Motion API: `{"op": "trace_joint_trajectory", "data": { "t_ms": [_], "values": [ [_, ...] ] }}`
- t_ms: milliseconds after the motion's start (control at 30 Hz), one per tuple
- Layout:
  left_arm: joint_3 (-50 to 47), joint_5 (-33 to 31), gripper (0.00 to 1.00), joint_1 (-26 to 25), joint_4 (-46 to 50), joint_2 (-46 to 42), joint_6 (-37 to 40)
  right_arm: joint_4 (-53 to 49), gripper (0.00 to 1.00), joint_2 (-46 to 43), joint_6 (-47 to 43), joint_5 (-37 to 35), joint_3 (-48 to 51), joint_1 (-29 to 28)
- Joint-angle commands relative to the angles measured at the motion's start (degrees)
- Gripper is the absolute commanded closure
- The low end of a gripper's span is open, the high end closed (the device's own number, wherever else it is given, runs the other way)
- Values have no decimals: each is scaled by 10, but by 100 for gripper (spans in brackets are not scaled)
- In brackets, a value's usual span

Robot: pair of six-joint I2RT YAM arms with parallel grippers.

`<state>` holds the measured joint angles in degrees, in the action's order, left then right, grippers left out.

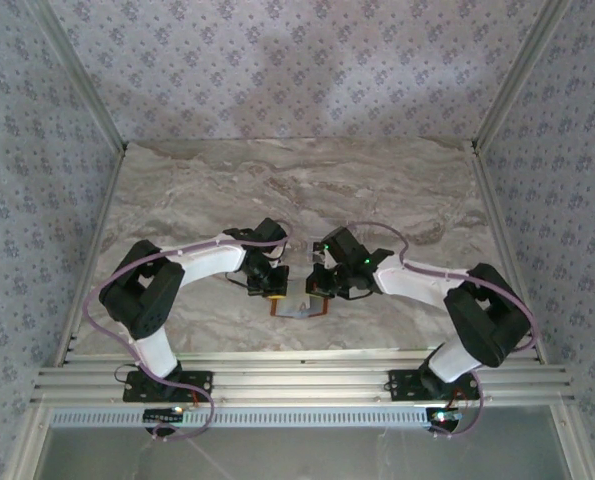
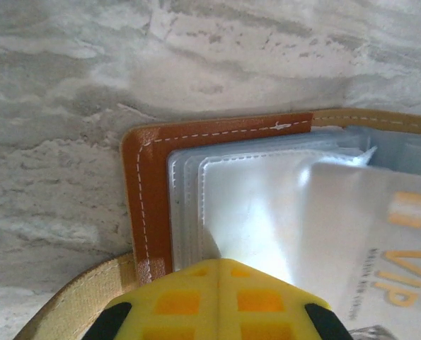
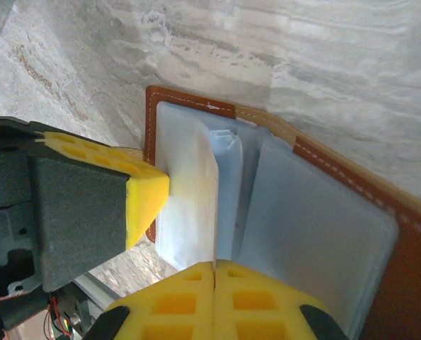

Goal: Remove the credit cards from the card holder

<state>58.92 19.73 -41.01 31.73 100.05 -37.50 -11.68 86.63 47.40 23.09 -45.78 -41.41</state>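
Setting: a marble-patterned bench [image 1: 277, 190] is enclosed on three sides by flower-patterned walls [image 1: 37, 150].

Card holder: the brown leather card holder [image 2: 146, 205] is laid open on the bench, close to its near edge and midway across it. Pale stitching is seen along the cover's border. One half is pinned at the left, and the other is spread out to the right.

Sleeves: a stack of clear plastic sleeves [image 2: 252, 191] is bound inside the cover. Their edges are stepped just inside the leather corner.

Card: a pale card [image 2: 366, 241] printed with orange "VIP" lettering is seen among the sleeves, on the right of the left wrist view. Whether it is inside a sleeve or lying on top cannot be told.

Left gripper: the left gripper [image 2: 217, 283] is set down at the edge of the sleeve stack, beside the cover's corner. Its yellow jaws are pressed together along a thin seam. In the right wrist view, its tip is seen touching the outermost pale sleeve.

Right gripper: the right gripper [image 3: 215, 283] is placed at the middle of the open card holder, facing the left gripper. Its jaws are pressed together. The edge of a pale sleeve runs straight to their seam, but whether it is caught between them cannot be told.
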Motion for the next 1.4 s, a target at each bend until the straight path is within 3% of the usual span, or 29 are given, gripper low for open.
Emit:
{"op": "trace_joint_trajectory", "data": {
  "t_ms": [0, 400, 700, 900, 1133, 1367],
  "values": [
    [-2, -20, 95, -4, 27, 11, 10, -67, 100, -22, -40, -20, -9, 11],
    [3, -14, 93, -8, 33, -9, 9, -148, 100, -66, -96, -37, -40, 46],
    [10, -3, 89, -12, 28, -20, 4, -209, 100, -78, -259, -18, -100, 89],
    [17, -10, 86, -11, 39, -35, 4, -266, 100, -60, -442, -58, -169, 114],
    [20, -30, 84, -11, 50, -61, 3, -308, 100, -25, -720, -103, -253, 121],
    [9, -51, 83, -8, 62, -85, 3, -381, 100, 57, -946, -146, -342, 122]
  ]
}}
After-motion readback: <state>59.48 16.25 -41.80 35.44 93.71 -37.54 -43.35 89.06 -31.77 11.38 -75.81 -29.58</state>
